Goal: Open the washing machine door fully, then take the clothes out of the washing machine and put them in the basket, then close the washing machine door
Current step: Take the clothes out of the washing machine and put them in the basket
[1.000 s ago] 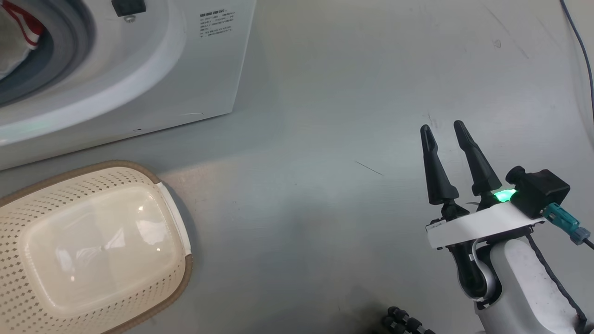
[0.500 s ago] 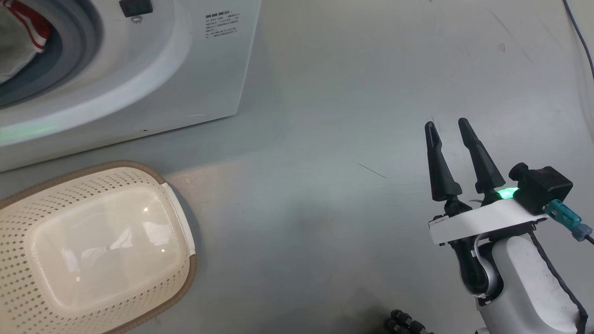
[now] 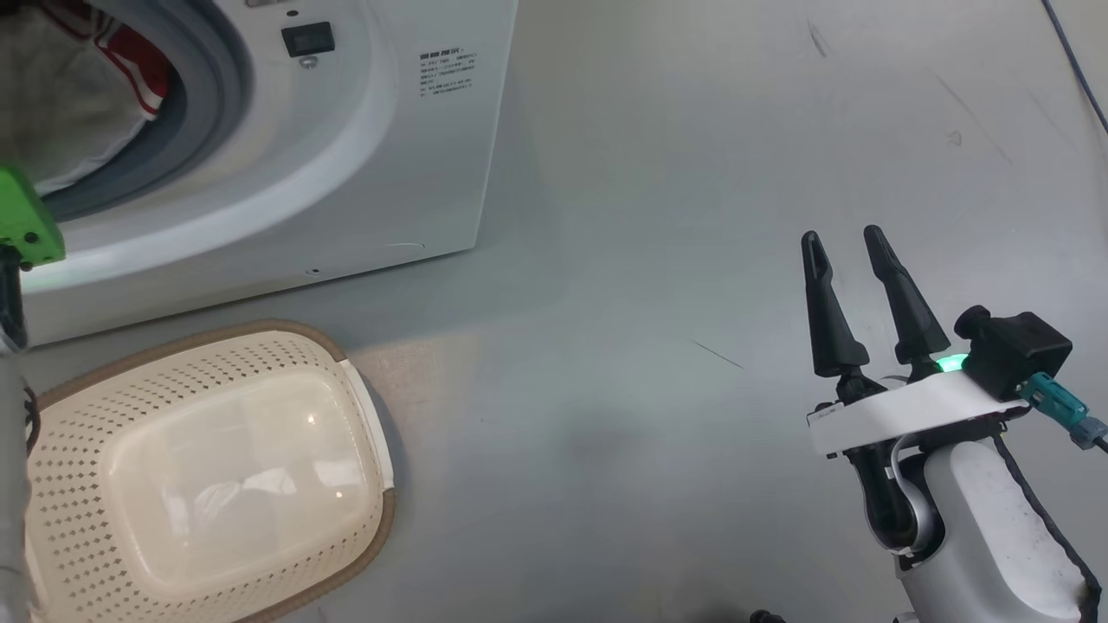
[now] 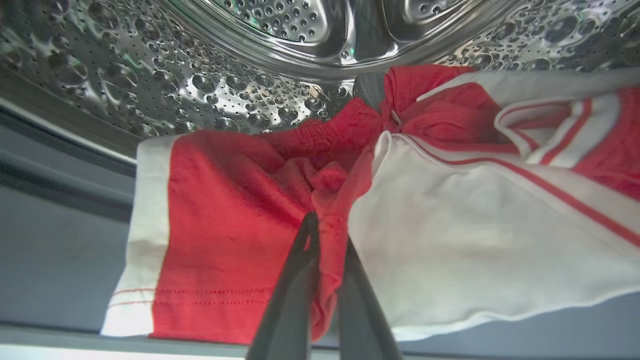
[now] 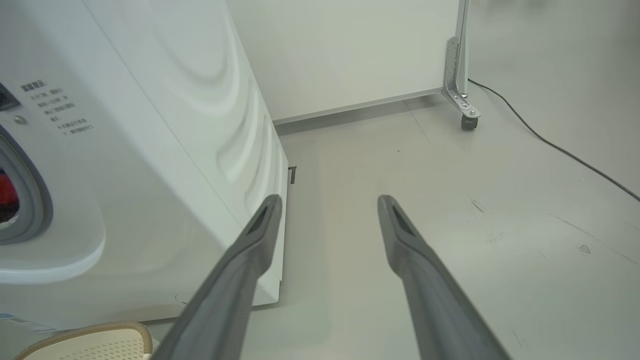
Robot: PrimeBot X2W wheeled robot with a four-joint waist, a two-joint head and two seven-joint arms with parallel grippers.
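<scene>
Clothes (image 4: 235,220) lie at the front lip of the drum (image 4: 125,75) — my left claw (image 4: 327,236) is pinched tight on a red fold of them. My right claw (image 3: 842,235) hangs over the floor (image 3: 606,346), fingers spread wide, holding nothing. The basket (image 3: 199,359) stands on the floor just before the front of the washer (image 3: 415,156).

Red-and-white clothes (image 4: 235,225) lie bunched inside the open washing machine (image 3: 415,173) — cream perforated basket (image 3: 216,363) stands upright just in front.
</scene>
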